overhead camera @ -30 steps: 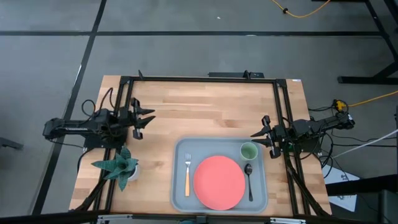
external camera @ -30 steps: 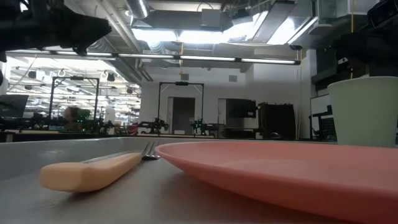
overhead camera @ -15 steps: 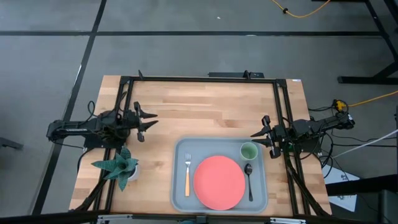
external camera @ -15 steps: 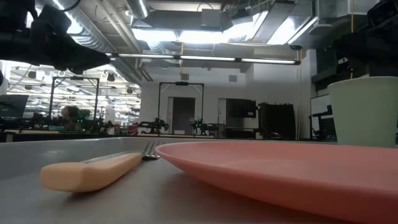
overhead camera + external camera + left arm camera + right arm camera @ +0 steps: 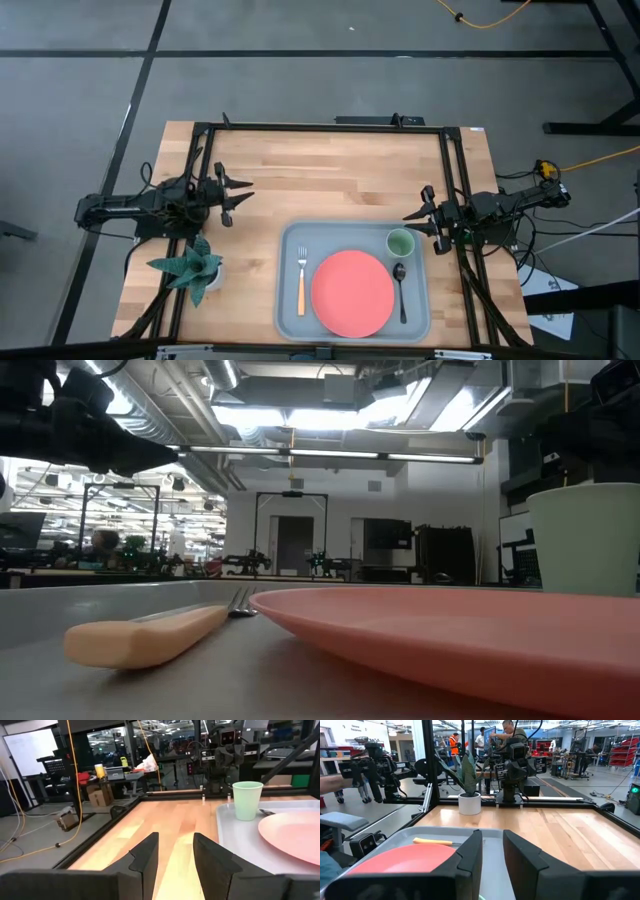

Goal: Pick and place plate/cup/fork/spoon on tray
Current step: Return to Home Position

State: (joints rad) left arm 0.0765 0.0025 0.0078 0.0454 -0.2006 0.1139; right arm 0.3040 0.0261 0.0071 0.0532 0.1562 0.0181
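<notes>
Left jaws: apart, empty, above bare tabletop [image 5: 330, 170] left of tray [image 5: 330, 238];
Right jaws: apart, empty, just off tray's corner near cup [image 5: 400, 242];
Tray: plate [image 5: 352, 292] central; fork [image 5: 301, 280] left of it; spoon [image 5: 401, 290] right, cup by spoon's bowl

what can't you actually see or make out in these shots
Low view: the spoon is hidden behind the plate; the cup is cut off by the right edge.
Right wrist view: the cup is almost wholly hidden beneath the right hand.
Left wrist view: the plate hides the spoon's handle.
</notes>
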